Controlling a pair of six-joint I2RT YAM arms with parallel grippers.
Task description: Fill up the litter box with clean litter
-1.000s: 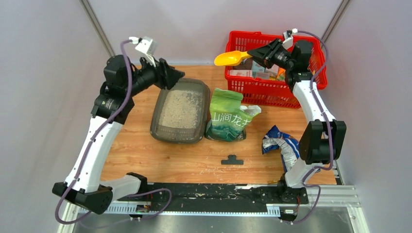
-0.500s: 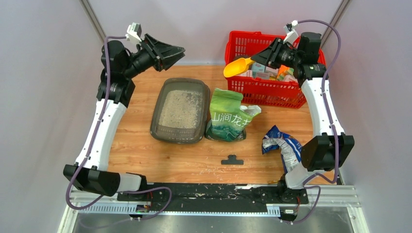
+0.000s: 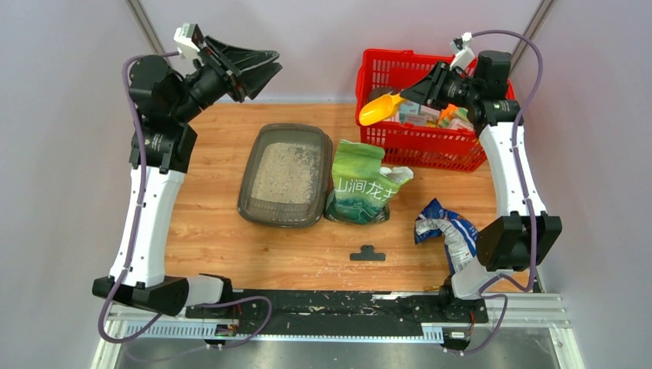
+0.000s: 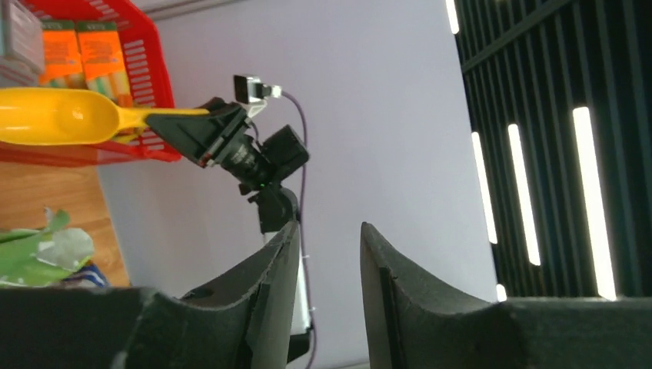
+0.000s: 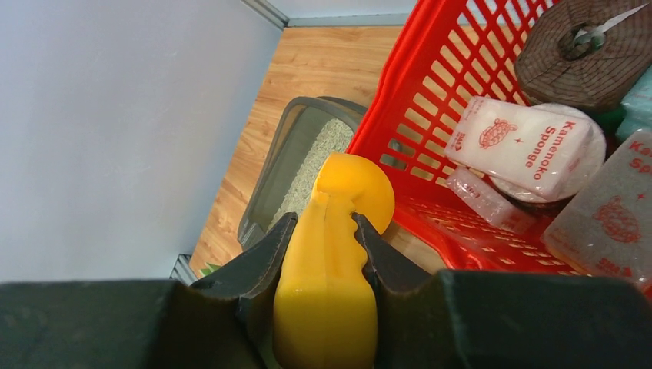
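The litter box (image 3: 247,184), a dark grey tray, lies on the wooden table left of centre, with pale clean litter (image 3: 286,171) spread in it. The right wrist view also shows the litter box (image 5: 286,154) and the litter (image 5: 329,138) below. My right gripper (image 3: 407,91) is shut on the handle of a yellow scoop (image 3: 380,108), held at the red basket's left rim. Seen from the right wrist, the scoop (image 5: 346,192) sits between the right gripper (image 5: 323,219) fingers. My left gripper (image 3: 265,69) is raised high behind the box, open and holding nothing; the left gripper (image 4: 329,227) points at the right wall.
A green litter bag (image 3: 360,184) stands open just right of the box. The red wire basket (image 3: 430,150) at the back right holds sponges and packets. A crumpled blue-white bag (image 3: 444,231) lies by the right arm. A small black T-shaped piece (image 3: 367,253) lies near the front.
My left arm has lifted up and back from the litter box's far end, its jaws narrowing. My right arm has moved the scoop slightly at the basket's rim, turning it.
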